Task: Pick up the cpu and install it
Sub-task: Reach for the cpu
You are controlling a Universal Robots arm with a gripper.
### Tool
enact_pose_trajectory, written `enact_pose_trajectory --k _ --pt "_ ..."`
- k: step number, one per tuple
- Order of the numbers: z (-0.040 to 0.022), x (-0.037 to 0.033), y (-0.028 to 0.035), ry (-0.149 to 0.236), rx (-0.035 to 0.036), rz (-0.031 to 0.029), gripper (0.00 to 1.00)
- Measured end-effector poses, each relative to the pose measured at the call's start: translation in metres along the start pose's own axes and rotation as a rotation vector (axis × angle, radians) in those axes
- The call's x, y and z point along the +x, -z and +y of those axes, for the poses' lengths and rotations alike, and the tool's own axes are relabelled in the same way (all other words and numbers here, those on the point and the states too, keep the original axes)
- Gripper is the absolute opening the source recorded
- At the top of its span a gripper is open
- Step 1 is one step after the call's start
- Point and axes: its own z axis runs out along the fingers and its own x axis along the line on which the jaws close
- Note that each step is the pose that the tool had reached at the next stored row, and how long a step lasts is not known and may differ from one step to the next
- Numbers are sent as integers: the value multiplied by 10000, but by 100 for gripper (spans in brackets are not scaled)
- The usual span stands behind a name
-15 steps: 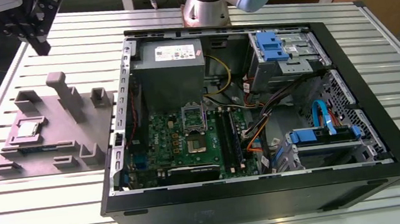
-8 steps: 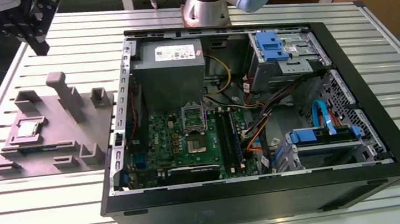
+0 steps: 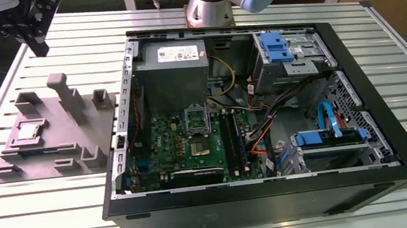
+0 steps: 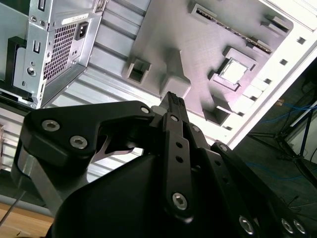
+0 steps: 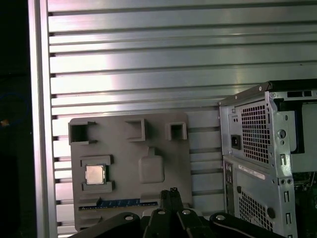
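The cpu (image 3: 28,131) is a small shiny square chip lying in a recess of the grey fixture plate (image 3: 63,146), at the exterior view's left of the open computer case. Both wrist views show it too, the cpu (image 4: 233,71) and the cpu (image 5: 94,174) flat in the plate. My gripper (image 3: 41,50) hangs high above the table's far left corner, well apart from the plate. Its fingers stand together, shut on nothing, as the gripper (image 4: 173,100) and the gripper (image 5: 172,191) appear. The dark socket (image 3: 198,127) sits on the green motherboard inside the case.
The black case (image 3: 273,197) lies on its side on the slatted metal table (image 3: 46,204), with a power supply (image 3: 170,61), blue drive bays (image 3: 280,46) and loose cables inside. Upright grey posts (image 3: 59,89) rise from the fixture plate. The table's edge runs close by the plate.
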Motion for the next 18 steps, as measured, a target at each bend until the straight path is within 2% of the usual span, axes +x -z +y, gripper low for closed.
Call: enact_pose_trajectory --k 18 --pt "-4 48 -3 0 0 0 11"
